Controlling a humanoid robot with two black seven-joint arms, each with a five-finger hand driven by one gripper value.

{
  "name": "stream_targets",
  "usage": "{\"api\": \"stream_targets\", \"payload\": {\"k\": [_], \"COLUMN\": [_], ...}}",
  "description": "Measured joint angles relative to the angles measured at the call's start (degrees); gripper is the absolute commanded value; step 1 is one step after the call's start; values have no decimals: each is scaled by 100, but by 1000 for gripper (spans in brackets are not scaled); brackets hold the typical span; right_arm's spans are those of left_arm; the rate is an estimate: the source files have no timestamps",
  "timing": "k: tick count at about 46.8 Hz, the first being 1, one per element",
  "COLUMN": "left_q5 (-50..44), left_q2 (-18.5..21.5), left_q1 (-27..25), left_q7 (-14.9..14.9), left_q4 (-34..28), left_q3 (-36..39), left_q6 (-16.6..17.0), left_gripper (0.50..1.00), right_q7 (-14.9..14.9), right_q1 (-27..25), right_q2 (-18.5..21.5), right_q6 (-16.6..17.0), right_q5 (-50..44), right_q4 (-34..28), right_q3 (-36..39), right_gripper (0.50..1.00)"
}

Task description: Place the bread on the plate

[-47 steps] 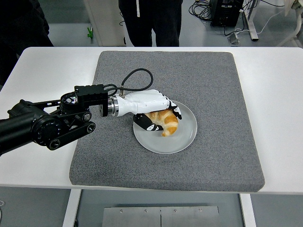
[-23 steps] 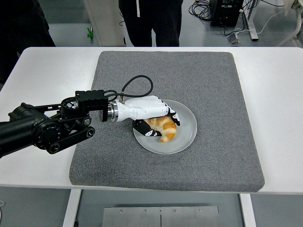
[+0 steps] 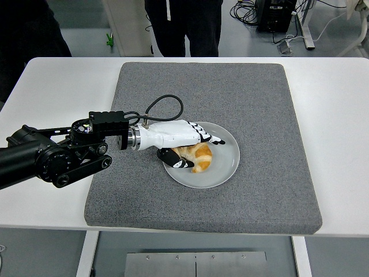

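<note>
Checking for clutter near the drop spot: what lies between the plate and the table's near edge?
In the head view, only bare grey mat and then a strip of white table lie between the plate and the near edge.

A grey mat (image 3: pixel 248 98) covers the centre of the white table (image 3: pixel 334 109). At the frame's top stands a person (image 3: pixel 184 26) in dark trousers. Cables (image 3: pixel 248 11) trail across the floor at upper right.

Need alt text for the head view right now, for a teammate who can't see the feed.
The robot's left hand rests over a croissant lying on a white plate, fingers loosened, thumb beside it. The plate sits on a grey mat on the white table. A person stands at the far edge.
</note>
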Motion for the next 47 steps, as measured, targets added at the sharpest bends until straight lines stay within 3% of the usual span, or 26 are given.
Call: {"api": "stream_targets", "payload": {"k": [6, 15, 29, 38, 47], "left_q5": [-214, -617, -1223, -2560, -3629], "left_q2": [58, 200, 361, 507, 717], "left_q1": [-65, -262, -414, -433, -426], "left_q7": [-25, -333, -364, -287, -266], "left_q4": [-15, -35, -27, -14, -2], "left_q3": [-33, -65, -497, -1229, -1554], "left_q6": [-133, -665, -1282, -2230, -2386], "left_gripper": [949, 949, 951, 951, 952], "right_q7": [0, 0, 0, 0, 1], "right_q1": [0, 1, 1, 0, 1], "right_q2": [0, 0, 0, 0, 0], "right_q6": [0, 1, 2, 3, 1], "right_q5": [0, 0, 0, -2, -2], "right_q4": [0, 0, 0, 0, 0], "right_q3": [0, 0, 0, 0, 0], "right_gripper": [1000, 1000, 1000, 1000, 1000]}}
